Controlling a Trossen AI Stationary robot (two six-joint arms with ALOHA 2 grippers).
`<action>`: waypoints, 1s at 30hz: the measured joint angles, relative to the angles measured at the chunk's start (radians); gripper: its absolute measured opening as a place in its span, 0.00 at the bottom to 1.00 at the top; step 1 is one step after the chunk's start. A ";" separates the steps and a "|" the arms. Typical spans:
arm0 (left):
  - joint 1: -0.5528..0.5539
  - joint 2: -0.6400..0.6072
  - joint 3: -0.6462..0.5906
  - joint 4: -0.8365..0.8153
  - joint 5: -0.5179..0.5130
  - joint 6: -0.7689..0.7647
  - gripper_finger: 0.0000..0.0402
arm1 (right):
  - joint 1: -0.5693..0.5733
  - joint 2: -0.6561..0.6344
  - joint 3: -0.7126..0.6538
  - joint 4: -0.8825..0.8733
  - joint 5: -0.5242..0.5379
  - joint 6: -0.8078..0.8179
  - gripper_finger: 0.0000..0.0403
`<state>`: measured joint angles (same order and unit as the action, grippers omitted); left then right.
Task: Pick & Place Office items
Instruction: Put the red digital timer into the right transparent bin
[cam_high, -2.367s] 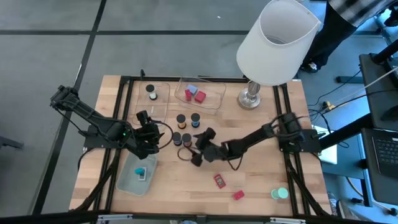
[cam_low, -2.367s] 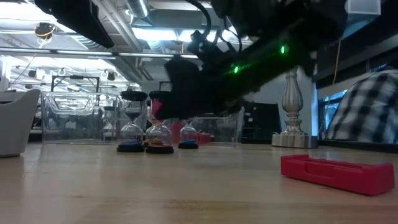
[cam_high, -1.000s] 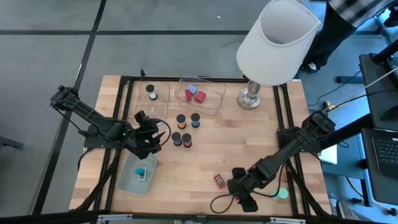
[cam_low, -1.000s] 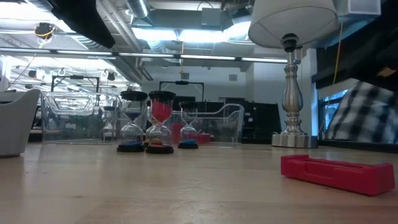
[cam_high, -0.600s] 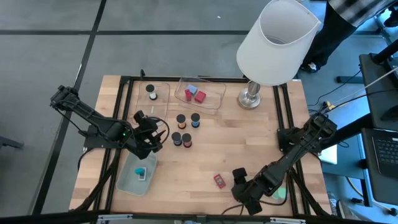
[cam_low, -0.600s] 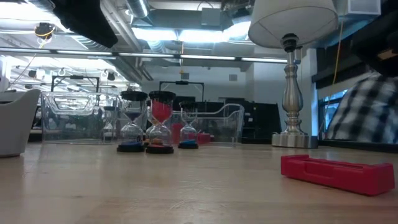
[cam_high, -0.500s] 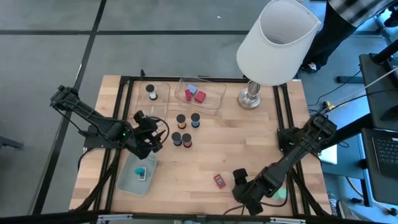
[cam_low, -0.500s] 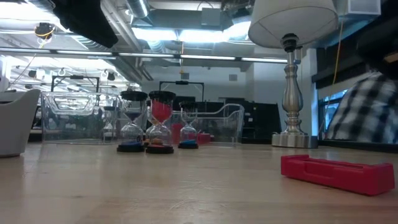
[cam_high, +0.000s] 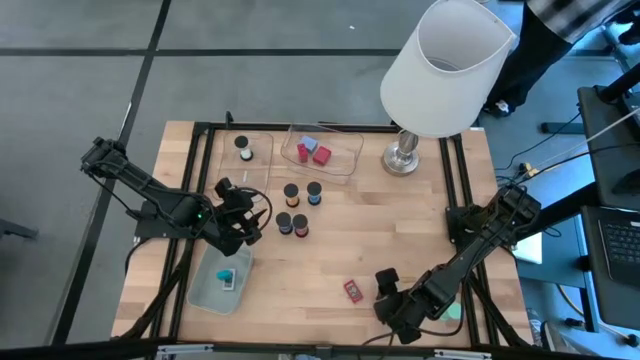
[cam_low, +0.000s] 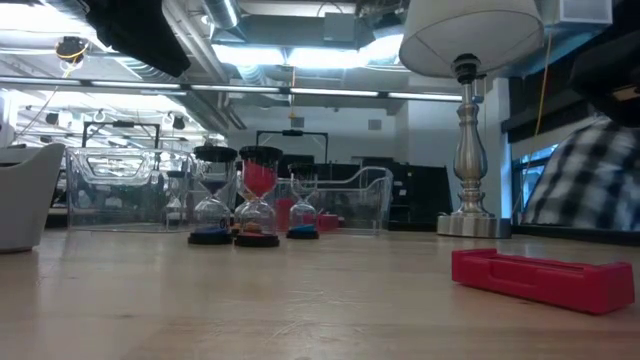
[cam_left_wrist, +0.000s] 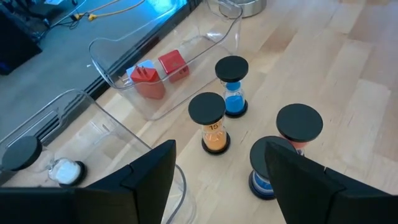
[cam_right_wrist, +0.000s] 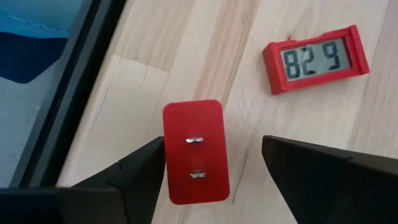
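Observation:
My right gripper is open near the table's near edge. It points down over a red block with two metal prongs, and its fingers stand on either side of the block. The block lies flat on the wood. A red clock reading 829 lies beside it. My left gripper is open and hovers at the left, near several black-capped sand timers.
A clear tray with red and blue blocks and another with a white piece and a black cap sit at the far side. A pale green tray holds a teal block. The white lamp stands far right. A teal disc lies beside the right arm.
My right gripper has swung from the table's middle beside the sand timers toward the near edge. In the last second it has shifted a little farther toward that edge and stopped over the red block. The left arm has kept still.

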<state>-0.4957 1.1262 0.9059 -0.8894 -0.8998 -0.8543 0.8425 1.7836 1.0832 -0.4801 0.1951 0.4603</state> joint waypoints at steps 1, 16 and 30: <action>0.000 0.000 0.000 0.000 0.000 0.000 0.60 | 0.000 0.000 0.000 0.000 0.000 0.000 0.64; 0.000 0.000 0.000 0.000 -0.004 0.000 0.60 | 0.000 -0.001 0.000 -0.019 0.042 0.096 0.30; 0.000 0.000 0.000 0.001 -0.195 -0.024 0.60 | -0.290 -0.215 0.001 -0.162 0.515 0.371 0.30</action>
<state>-0.4953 1.1259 0.9058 -0.8886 -1.0944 -0.8780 0.5528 1.5684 1.0844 -0.6425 0.7106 0.8315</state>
